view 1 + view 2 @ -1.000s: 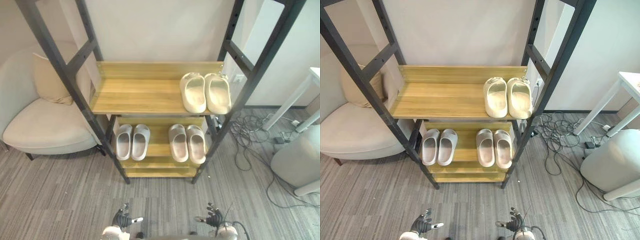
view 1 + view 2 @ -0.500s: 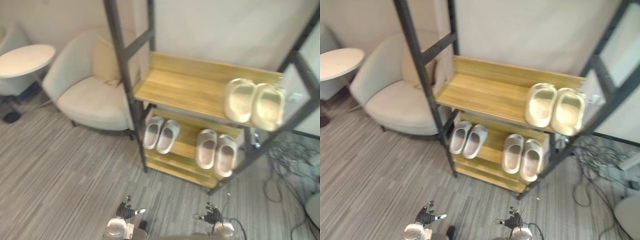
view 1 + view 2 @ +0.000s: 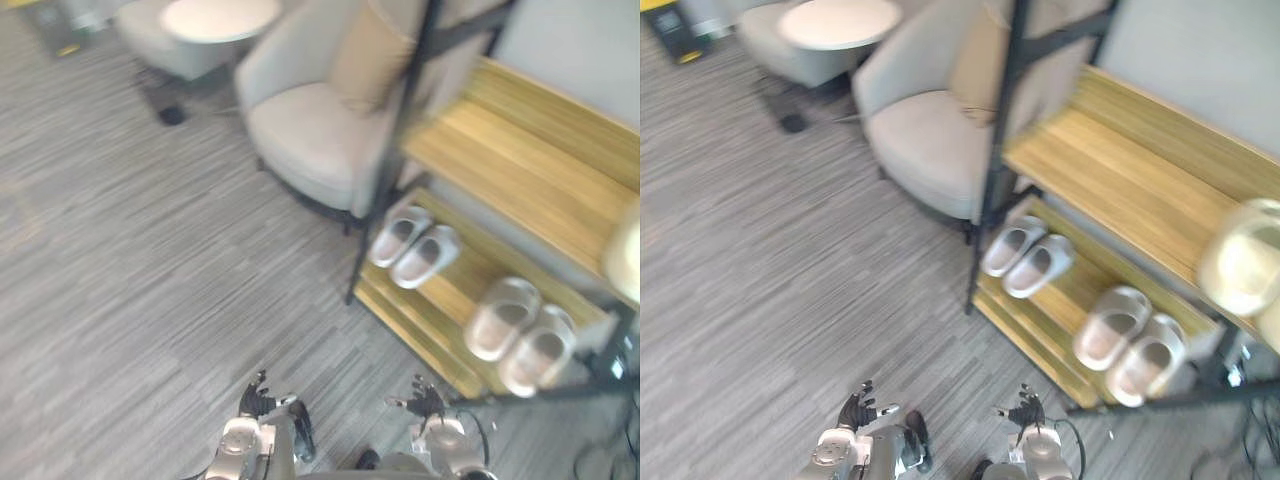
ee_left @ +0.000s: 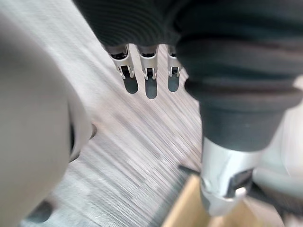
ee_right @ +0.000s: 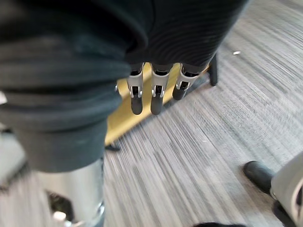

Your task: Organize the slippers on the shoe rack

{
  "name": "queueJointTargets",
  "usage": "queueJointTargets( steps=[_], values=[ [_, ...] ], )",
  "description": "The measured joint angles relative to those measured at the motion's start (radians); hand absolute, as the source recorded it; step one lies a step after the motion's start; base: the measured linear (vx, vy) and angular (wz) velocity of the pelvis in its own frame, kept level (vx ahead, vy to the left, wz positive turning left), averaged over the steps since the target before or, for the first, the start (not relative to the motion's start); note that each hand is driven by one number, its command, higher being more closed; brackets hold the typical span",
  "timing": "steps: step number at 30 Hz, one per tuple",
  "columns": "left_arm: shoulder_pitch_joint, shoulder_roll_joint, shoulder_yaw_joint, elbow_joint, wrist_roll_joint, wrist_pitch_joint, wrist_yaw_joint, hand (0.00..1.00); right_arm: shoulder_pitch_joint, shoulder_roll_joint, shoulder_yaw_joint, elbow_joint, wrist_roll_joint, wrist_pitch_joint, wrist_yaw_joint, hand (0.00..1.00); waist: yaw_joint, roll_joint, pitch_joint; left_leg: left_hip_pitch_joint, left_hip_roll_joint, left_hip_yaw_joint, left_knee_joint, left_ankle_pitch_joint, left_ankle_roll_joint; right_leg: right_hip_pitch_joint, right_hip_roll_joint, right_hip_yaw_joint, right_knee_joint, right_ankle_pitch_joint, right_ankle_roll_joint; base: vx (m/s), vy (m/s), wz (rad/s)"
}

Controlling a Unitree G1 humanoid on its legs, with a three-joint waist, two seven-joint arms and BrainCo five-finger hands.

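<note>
Two pairs of slippers lie on the lower shelf (image 3: 1072,292) of the rack (image 3: 1110,170): a grey pair (image 3: 1026,256) by the dark post (image 3: 995,160) and a second pair (image 3: 1130,340) further along. Each slipper's long axis runs from the shelf's front edge to its back, toes toward the wall. A cream slipper (image 3: 1244,260) sits on the upper shelf. The right eye view takes in most of it, while the left eye view cuts it at the edge.

An armchair (image 3: 310,130) with a cushion (image 3: 370,55) stands just beside the rack, partly behind the post, with a side table (image 3: 220,15) beyond.

The left hand (image 3: 858,410) and right hand (image 3: 1025,410) hang low over the carpet (image 3: 760,250), well apart from the rack. Each wrist view shows straight, empty fingers (image 4: 150,87) (image 5: 157,101).
</note>
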Motion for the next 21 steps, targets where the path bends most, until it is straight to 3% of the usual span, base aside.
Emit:
queueJointTargets(
  steps=[2,4,5,6,7,8,9,13,15,16,18,19,20,21],
  values=[
    [-0.011,0.005,-0.001,0.018,0.002,0.003,0.002,0.00,-0.003,0.020,-0.020,0.009,0.000,0.003,0.001,0.00,0.006,-0.014,0.009,0.004,-0.048,-0.049,-0.021,0.022,0.004,0.000,-0.036,-0.011,0.041,-0.003,0.013,0.03,0.125,0.86],
    [-0.012,0.009,-0.004,0.019,0.002,0.006,0.001,0.00,-0.002,0.030,-0.020,0.014,0.000,0.004,0.002,0.00,0.004,-0.016,0.010,0.009,-0.101,-0.115,-0.021,0.014,0.014,-0.029,-0.129,0.001,0.222,-0.032,0.050,0.03,0.200,1.01],
    [-0.006,0.009,-0.006,0.017,0.002,0.007,0.001,0.00,-0.004,0.033,-0.019,0.015,0.000,0.004,0.002,0.00,0.005,-0.018,0.010,0.026,-0.139,-0.152,-0.032,-0.004,0.042,-0.089,-0.197,0.074,0.404,-0.050,0.026,0.03,0.209,0.83],
    [-0.005,0.011,-0.008,0.017,0.002,0.008,0.001,0.00,-0.003,0.036,-0.019,0.017,0.001,0.005,0.003,0.00,0.002,-0.019,0.010,0.039,-0.162,-0.177,-0.047,0.000,0.048,-0.146,-0.209,0.168,0.511,-0.070,0.004,0.05,0.206,0.99],
    [0.003,0.012,-0.010,0.016,0.002,0.010,0.001,0.00,-0.003,0.037,-0.019,0.020,0.001,0.005,0.003,0.00,-0.004,-0.016,0.012,0.069,-0.182,-0.212,-0.080,0.009,0.047,-0.201,-0.182,0.276,0.568,-0.087,0.012,0.06,0.123,0.73],
    [0.005,0.012,-0.010,0.015,0.001,0.010,0.001,0.00,-0.002,0.037,-0.020,0.016,0.003,0.005,0.004,0.00,-0.005,-0.016,0.011,0.076,-0.186,-0.222,-0.086,0.011,0.045,-0.212,-0.174,0.294,0.571,-0.091,0.015,0.10,0.065,0.90],
    [0.009,0.015,-0.009,0.014,0.001,0.010,0.002,0.00,0.005,0.032,-0.022,0.014,0.002,0.004,0.002,0.00,-0.009,-0.017,0.011,0.108,-0.199,-0.263,-0.115,0.017,0.037,-0.251,-0.135,0.347,0.554,-0.107,0.025,0.15,0.041,0.75],
    [0.009,0.018,-0.011,0.018,-0.002,0.012,0.001,0.00,0.003,0.031,-0.024,0.009,0.010,0.002,0.001,0.00,-0.015,-0.024,0.005,0.186,-0.220,-0.396,-0.211,0.044,0.035,-0.350,-0.039,0.408,0.375,-0.098,0.020,0.23,0.000,1.01],
    [0.009,0.025,-0.011,0.024,-0.002,0.014,0.000,0.00,0.006,0.031,-0.032,0.011,0.010,0.004,0.001,0.00,-0.020,-0.030,0.002,0.214,-0.223,-0.444,-0.231,0.044,0.033,-0.370,-0.012,0.426,0.308,-0.070,-0.008,0.32,-0.091,1.01],
    [0.008,0.026,-0.009,0.037,-0.002,0.014,0.001,0.00,0.015,0.032,-0.032,0.014,0.010,0.005,0.002,0.00,-0.019,-0.040,-0.003,0.244,-0.226,-0.485,-0.227,0.034,0.018,-0.380,0.007,0.420,0.279,-0.050,-0.035,0.42,-0.138,0.84],
    [0.025,0.042,0.007,0.038,-0.002,0.014,0.002,0.00,0.023,0.044,-0.030,0.017,0.009,0.006,0.003,0.00,-0.015,-0.063,-0.020,0.242,-0.232,-0.484,-0.138,-0.016,-0.061,-0.361,0.047,0.415,0.179,0.056,-0.106,0.55,-0.147,0.80],
    [0.022,0.037,0.020,0.040,-0.002,0.016,0.002,0.00,0.015,0.034,-0.031,0.032,0.009,0.007,0.003,0.00,-0.019,-0.044,-0.019,0.193,-0.214,-0.458,-0.008,-0.038,-0.088,-0.332,0.060,0.395,0.161,0.049,-0.116,0.56,-0.091,0.39],
    [0.017,0.025,0.042,0.022,-0.003,0.013,0.002,0.00,0.012,0.029,-0.018,0.034,0.009,0.009,0.002,0.00,-0.007,-0.022,-0.011,0.105,-0.171,-0.379,0.197,-0.018,-0.123,-0.267,0.081,0.391,0.091,0.047,-0.117,0.37,-0.043,0.16],
    [0.019,0.022,0.045,0.022,-0.003,0.013,0.002,0.00,0.012,0.026,-0.015,0.033,0.009,0.009,0.002,0.00,-0.002,-0.018,-0.008,0.087,-0.156,-0.355,0.251,-0.010,-0.134,-0.251,0.085,0.392,0.075,0.049,-0.120,0.48,-0.045,-0.14]
  ],
)
